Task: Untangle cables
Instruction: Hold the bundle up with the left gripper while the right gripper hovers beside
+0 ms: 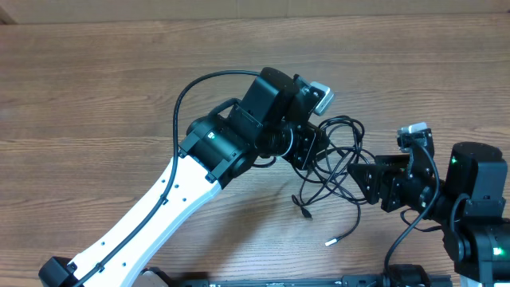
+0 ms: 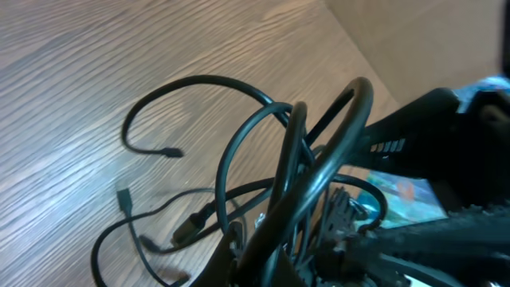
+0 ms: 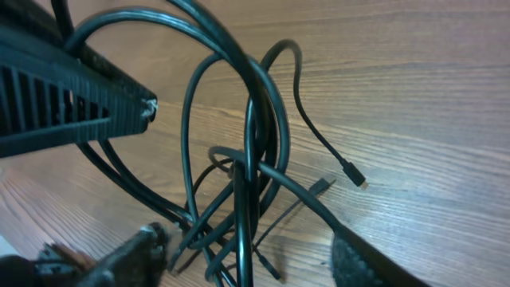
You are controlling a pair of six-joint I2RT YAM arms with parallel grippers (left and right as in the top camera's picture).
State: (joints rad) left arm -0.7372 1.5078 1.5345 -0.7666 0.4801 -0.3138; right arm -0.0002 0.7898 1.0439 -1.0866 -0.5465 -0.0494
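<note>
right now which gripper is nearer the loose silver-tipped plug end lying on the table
Right. The right gripper is open just beyond the silver-tipped plug and off to its right, amid the cables. The left gripper, shut on the cables, is farther away beyond the plug.

Brown wood-grain tabletop, matt, its grain lines running left to right in the overhead view, fills most of each view. Plain pale tan band, without grain, borders the tabletop's far edge.
</note>
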